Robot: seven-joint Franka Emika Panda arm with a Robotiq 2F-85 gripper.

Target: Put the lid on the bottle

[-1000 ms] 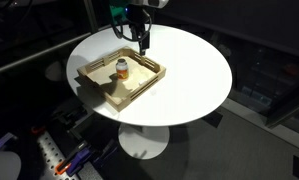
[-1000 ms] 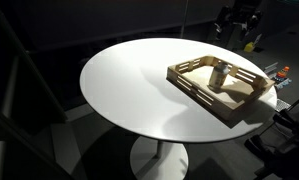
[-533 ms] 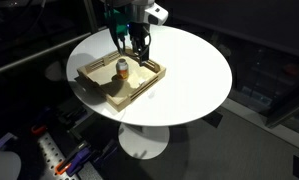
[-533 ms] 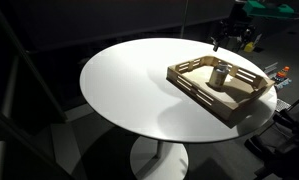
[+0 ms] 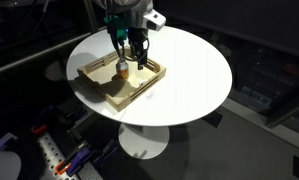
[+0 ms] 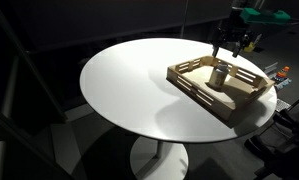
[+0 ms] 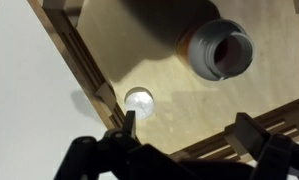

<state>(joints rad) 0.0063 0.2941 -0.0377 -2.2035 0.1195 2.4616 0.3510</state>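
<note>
The small amber bottle stands upright and uncapped in the square wooden tray, its open whitish neck facing the wrist camera. A small round white lid lies flat on the tray floor near the tray's rail, apart from the bottle. My gripper is open and empty, with both finger tips well above the lid. In both exterior views the gripper hangs just above the tray, close to the bottle.
The tray sits toward one edge of a round white pedestal table. The tray's raised slatted rails surround the bottle and lid. Dark floor and cluttered equipment lie beyond the table.
The gripper has come down from higher up to just above the tray, next to the bottle. Bottle and tray have not moved.
</note>
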